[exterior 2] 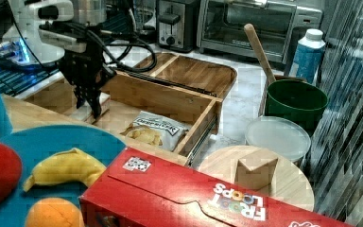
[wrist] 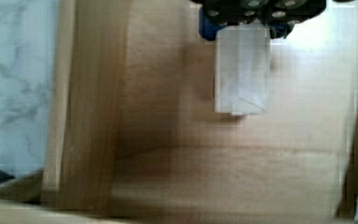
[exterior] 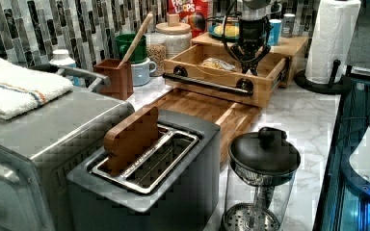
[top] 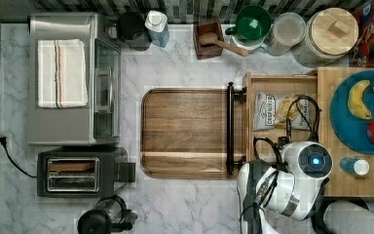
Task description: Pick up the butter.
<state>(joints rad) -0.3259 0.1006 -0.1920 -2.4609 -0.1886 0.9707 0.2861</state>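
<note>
A: Butter (wrist: pixel 241 70) first: you have a pale cream, plain-faced stick held by the fingers in the open wooden drawer (exterior 2: pixel 168 101), in the part away from the printed snack bag (exterior 2: pixel 153 130). In the right view the stick sits right under the gripper (exterior 2: pixel 89 101), near the drawer wall.

B: How will it handle?

A: My guess is light, with a smooth wrapper that could slip, and soft enough to dent if you squeeze hard. Hold it across the 2 long sides, near the middle.

B: And the fingers?

A: They are closed on it; the wrist view puts the stick's end right against the black gripper base.

B: Surroundings?

A: Smooth light-wood drawer, a dark bar handle (top: pixel 230 127), then the marbled surface (top: pixel 185 204) and a darker wooden tray (top: pixel 185 129) beside it.
</note>
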